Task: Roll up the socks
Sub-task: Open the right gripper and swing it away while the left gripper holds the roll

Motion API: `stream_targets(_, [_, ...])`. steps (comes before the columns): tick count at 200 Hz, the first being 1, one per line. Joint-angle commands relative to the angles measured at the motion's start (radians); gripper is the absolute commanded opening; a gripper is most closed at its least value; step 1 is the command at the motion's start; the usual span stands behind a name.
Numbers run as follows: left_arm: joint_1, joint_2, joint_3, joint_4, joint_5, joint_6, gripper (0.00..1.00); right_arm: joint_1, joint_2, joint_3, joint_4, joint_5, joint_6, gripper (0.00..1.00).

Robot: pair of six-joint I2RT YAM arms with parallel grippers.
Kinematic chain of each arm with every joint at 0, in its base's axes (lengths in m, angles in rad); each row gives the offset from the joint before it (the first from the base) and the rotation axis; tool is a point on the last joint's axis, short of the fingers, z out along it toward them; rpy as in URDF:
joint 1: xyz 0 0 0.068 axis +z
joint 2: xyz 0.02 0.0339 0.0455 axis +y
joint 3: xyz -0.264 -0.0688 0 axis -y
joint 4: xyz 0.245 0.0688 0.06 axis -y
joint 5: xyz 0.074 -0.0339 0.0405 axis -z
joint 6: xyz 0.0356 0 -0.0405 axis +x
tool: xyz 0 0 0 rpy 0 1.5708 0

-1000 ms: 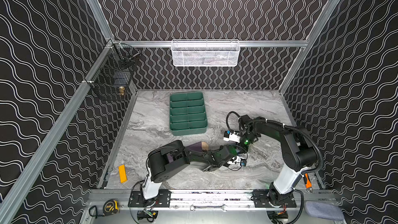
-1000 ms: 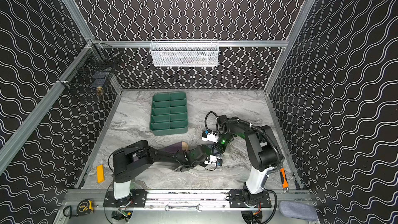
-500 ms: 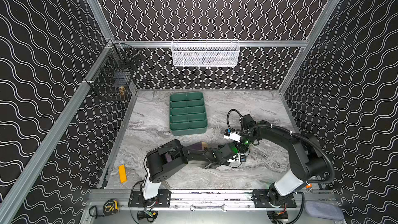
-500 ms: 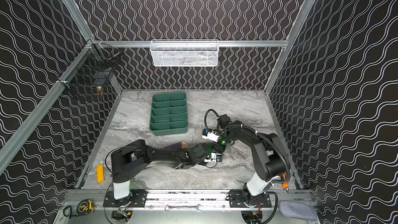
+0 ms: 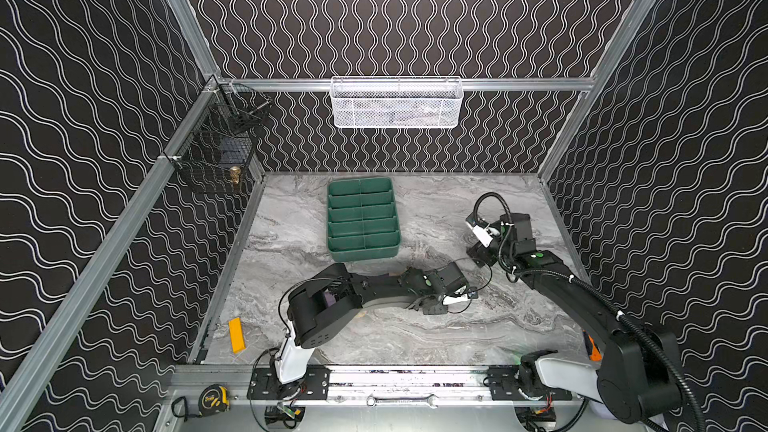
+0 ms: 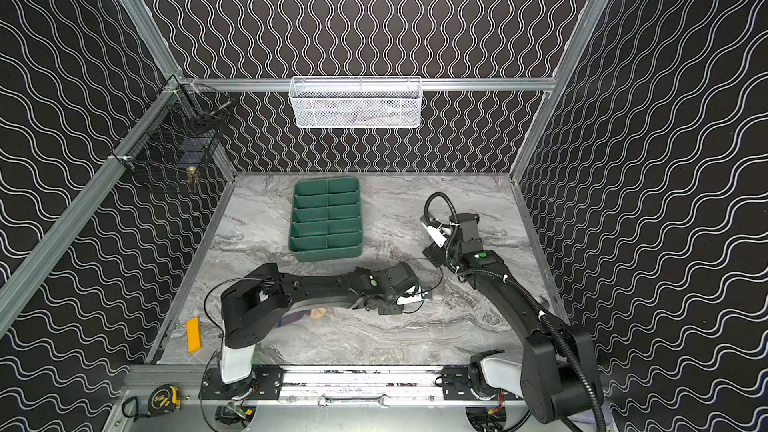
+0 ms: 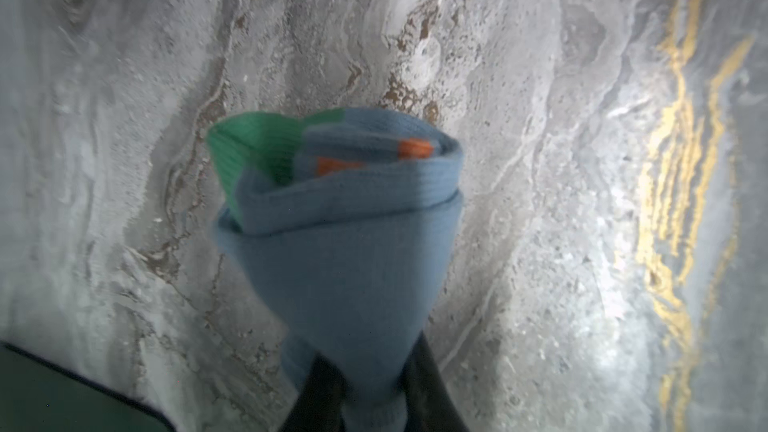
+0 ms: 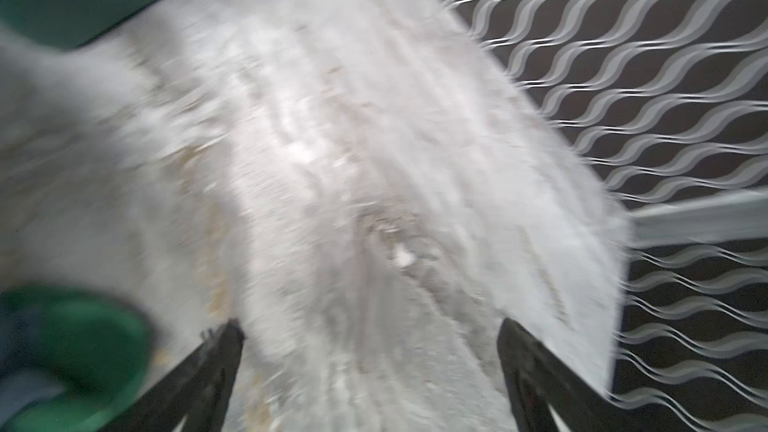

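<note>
The blue sock [image 7: 345, 243] is sitting rolled up, pinched between the left jaws. The purple sock [image 6: 296, 319] is lying well to the left of them, mostly hidden.

grey marbled tabletop [image 5: 415, 334] bears a green divided tray [image 5: 363, 253], a yellow block [image 5: 237, 334], a purple sock [image 6: 296, 319].

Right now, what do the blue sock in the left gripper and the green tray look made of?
The blue sock: soft knit fabric, matte; faint ribbed rows show. The green tray: probably moulded plastic, smooth and evenly coloured; thin rigid dividers.

Knit cloth sock [image 7: 345, 251] — matt, marble-look tabletop [image 7: 540, 160]
</note>
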Motion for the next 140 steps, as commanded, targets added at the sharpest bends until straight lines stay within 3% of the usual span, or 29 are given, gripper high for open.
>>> stream_targets(1, [0.017, 0.057, 0.052, -0.415, 0.139, -0.102, 0.0, -0.01, -0.034, 0.043, 0.085, 0.2, 0.095, 0.97])
stream_targets(10, [0.028, 0.074, 0.092, -0.454, 0.156, -0.122, 0.0, -0.01, -0.075, 0.046, 0.079, 0.199, 0.104, 0.96])
stream_targets(29, [0.049, 0.102, 0.17, -0.515, 0.174, -0.152, 0.0, -0.011, -0.204, 0.02, 0.06, 0.087, 0.086, 0.94])
stream_targets(52, [0.073, 0.12, 0.235, -0.558, 0.177, -0.154, 0.0, 0.005, -0.383, -0.038, -0.04, -0.172, -0.055, 0.92])
stream_targets(79, [0.096, 0.12, 0.262, -0.563, 0.16, -0.139, 0.0, 0.075, -0.542, -0.083, -0.286, -0.329, -0.297, 0.9])
stream_targets(95, [0.107, 0.121, 0.273, -0.569, 0.142, -0.132, 0.0, 0.148, -0.59, -0.104, -0.42, -0.3, -0.423, 0.89])
stream_targets(113, [0.119, 0.127, 0.288, -0.581, 0.11, -0.133, 0.0, 0.271, -0.589, -0.135, -0.509, -0.161, -0.509, 0.85])
stream_targets(140, [0.127, 0.136, 0.313, -0.603, 0.044, -0.156, 0.0, 0.419, -0.594, -0.232, -0.479, -0.041, -0.565, 0.82])
